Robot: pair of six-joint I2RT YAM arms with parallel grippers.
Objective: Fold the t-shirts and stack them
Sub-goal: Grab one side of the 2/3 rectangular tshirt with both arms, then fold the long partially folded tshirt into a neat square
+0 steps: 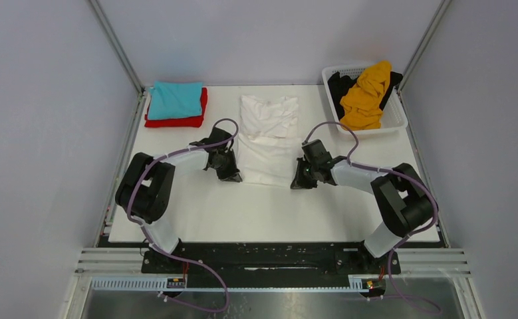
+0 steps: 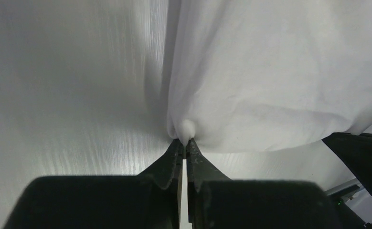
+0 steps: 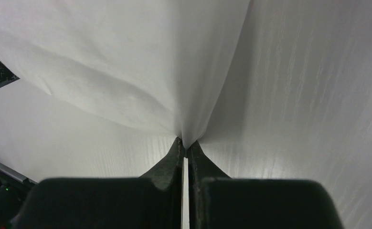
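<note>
Your left jaws are clenched on the near left corner of the white t-shirt [image 1: 268,136], and your right jaws pinch its near right corner, both low at the table [image 1: 196,212]. The shirt's long axis runs from the jaws toward the far edge, so the next fold probably carries this hem away from you. Neither arm is nearer.
</note>
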